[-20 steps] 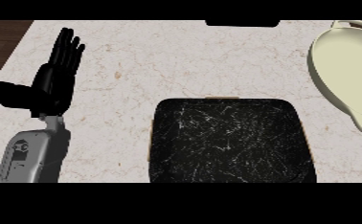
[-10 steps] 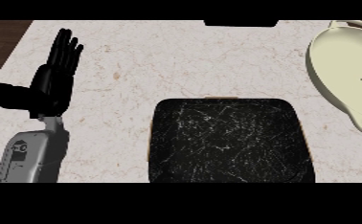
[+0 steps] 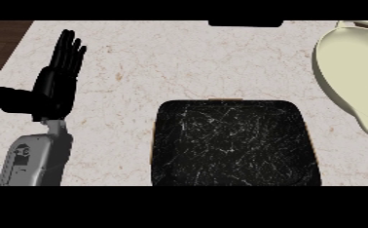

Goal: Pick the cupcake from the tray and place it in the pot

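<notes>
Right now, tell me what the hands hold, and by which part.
Nothing is held. The left hand is open, fingers straight, resting over the counter left of the tray. The right hand is not in view.

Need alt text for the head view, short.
A black marbled tray sits on a pale stone counter, no cupcake visible on it. The left hand rests open at left, fingers up; a cream pot shows partly at the right edge.
</notes>
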Robot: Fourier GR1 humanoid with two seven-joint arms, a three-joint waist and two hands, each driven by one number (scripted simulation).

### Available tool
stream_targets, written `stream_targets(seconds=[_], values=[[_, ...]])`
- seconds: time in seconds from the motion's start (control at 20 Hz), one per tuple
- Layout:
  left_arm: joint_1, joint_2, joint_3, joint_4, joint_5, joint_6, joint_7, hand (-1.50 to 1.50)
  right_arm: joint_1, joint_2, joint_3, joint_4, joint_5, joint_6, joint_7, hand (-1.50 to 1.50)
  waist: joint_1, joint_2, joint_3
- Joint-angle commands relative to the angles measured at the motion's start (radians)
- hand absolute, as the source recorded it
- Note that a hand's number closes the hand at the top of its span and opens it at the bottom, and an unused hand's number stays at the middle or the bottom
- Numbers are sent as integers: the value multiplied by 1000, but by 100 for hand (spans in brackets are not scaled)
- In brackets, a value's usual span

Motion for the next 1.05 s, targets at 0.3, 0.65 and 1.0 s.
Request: stream_targets(seconds=[0.3,0.65,1.0], values=[[2,-9,-13,-15,-11,10,17,0,86,-157,-113,37,-118,137,1,-150,9,9,4],[31,-15,-13,-22,-9,6,-5,0,181,-198,-150,40,-155,200,-58,-150,10,10,7],[6,-16,-6,-51,11,11,39,0,266,-210,-169,36,-175,217,-85,-150,5,9,11]])
